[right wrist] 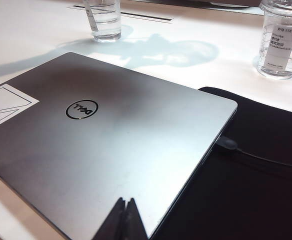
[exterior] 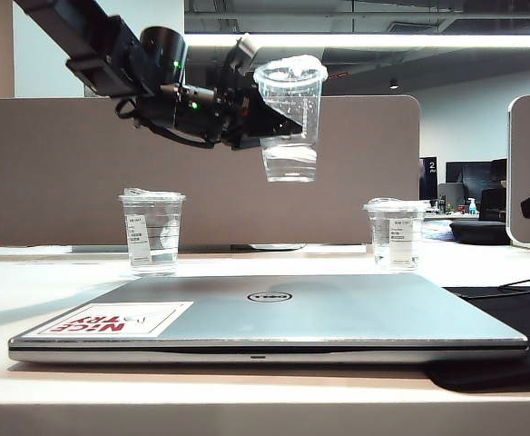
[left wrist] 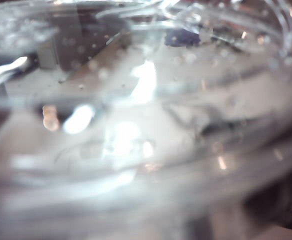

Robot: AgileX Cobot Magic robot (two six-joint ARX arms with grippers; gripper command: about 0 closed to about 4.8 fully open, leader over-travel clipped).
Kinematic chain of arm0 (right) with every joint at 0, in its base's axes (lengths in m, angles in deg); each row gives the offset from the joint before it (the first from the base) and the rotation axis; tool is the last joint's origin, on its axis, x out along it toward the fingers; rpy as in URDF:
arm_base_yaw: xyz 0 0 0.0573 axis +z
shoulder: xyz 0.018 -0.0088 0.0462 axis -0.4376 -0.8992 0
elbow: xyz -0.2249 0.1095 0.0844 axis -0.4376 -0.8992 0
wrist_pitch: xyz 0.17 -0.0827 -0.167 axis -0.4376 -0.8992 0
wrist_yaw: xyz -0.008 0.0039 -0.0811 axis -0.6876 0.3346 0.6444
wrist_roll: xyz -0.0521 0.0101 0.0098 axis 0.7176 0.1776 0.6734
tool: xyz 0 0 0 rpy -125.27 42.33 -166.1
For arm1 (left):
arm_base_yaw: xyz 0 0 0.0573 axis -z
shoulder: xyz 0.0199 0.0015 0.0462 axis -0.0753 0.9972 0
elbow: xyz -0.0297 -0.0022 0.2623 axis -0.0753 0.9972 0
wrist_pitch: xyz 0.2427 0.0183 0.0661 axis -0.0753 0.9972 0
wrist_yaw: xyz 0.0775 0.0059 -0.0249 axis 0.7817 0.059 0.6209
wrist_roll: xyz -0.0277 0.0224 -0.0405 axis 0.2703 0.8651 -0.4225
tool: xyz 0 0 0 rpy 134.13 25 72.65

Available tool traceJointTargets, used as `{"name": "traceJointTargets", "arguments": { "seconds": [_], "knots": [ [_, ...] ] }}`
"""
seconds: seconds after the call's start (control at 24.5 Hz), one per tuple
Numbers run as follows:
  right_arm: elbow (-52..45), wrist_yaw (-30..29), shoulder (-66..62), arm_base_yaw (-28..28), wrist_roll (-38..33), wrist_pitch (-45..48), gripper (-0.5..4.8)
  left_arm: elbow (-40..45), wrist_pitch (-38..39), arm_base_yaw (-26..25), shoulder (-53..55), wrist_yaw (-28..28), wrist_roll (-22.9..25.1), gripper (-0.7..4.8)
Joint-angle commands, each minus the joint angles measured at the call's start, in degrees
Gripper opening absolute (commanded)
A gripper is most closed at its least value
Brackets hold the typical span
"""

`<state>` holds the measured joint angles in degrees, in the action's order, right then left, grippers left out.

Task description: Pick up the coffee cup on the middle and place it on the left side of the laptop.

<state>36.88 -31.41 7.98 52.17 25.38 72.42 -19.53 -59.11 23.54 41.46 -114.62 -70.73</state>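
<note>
1. We see the left gripper (exterior: 251, 100) high over the table, clamped on the coffee cup (exterior: 291, 118), which hangs in mid-air, tilted, w/ water in it.
2. Below, a short labelled cup (exterior: 152, 232) stands far left; the laptop (exterior: 274, 318) lies shut, front & centre.
3. Another labelled cup (exterior: 395, 233) stands to the right.
4. Right gripper (right wrist: 126, 220) hovers by the laptop's right edge, fingertips pressed together, nothing btwn them.

Exterior low, frontal; wrists close; exterior, right wrist share laptop (exterior: 274, 313).
</note>
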Motion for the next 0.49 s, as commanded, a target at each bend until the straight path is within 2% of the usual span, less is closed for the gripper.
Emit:
{"name": "traceJointTargets", "arguments": {
  "seconds": [0.04, 0.41, 0.49],
  "knots": [
    [-0.2, 0.0, 0.2, 0.0, 0.0, 1.0, -0.05, 3.8, 0.9, -0.8, -3.7, -0.5, 1.0, 2.77],
    [-0.2, 0.0, 0.2, 0.0, 0.0, 1.0, -0.05, 21.1, -3.9, -1.8, -14.1, 2.0, 2.4, 2.77],
    [-0.2, 0.0, 0.2, 0.0, 0.0, 1.0, -0.05, 29.0, -6.5, -3.0, -19.1, 2.6, 2.4, 2.77]
  ]
}}
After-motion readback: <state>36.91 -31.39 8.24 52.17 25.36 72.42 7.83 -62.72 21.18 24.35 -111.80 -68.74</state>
